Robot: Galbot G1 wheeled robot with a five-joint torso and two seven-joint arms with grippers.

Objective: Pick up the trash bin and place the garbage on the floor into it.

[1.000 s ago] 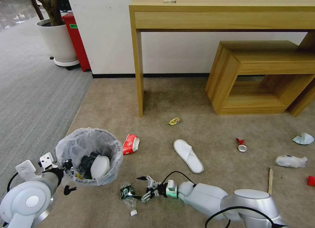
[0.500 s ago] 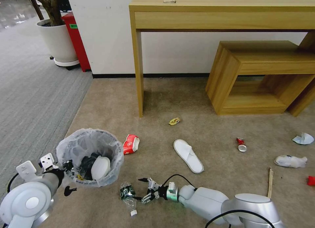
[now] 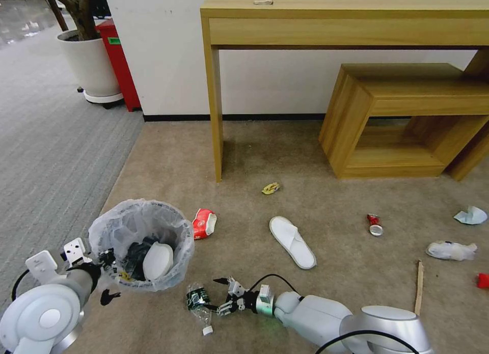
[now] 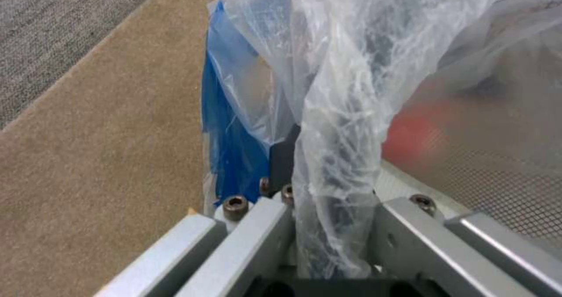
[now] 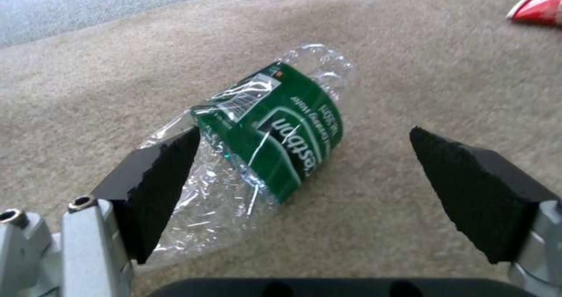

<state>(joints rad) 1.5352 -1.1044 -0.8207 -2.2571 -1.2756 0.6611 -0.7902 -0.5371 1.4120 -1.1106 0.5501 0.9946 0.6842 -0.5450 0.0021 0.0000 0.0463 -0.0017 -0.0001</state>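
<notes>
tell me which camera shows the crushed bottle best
The right wrist view: the crushed bottle lies large between the open right gripper, green label readable. The head view shows it small on the floor, beside the trash bin.

The bag [image 4: 363, 112] hides the bin's [image 3: 175, 262] rim, and a red thing [image 3: 483, 280] by the stick [image 3: 419, 287] is cut off.

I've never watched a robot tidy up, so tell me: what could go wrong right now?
The right claw is open around the crushed bottle, which lies off-centre beside one pad; closing might squirt it away. The left claw holds the bin by its rim and thin bag, which could slip or tear.
</notes>
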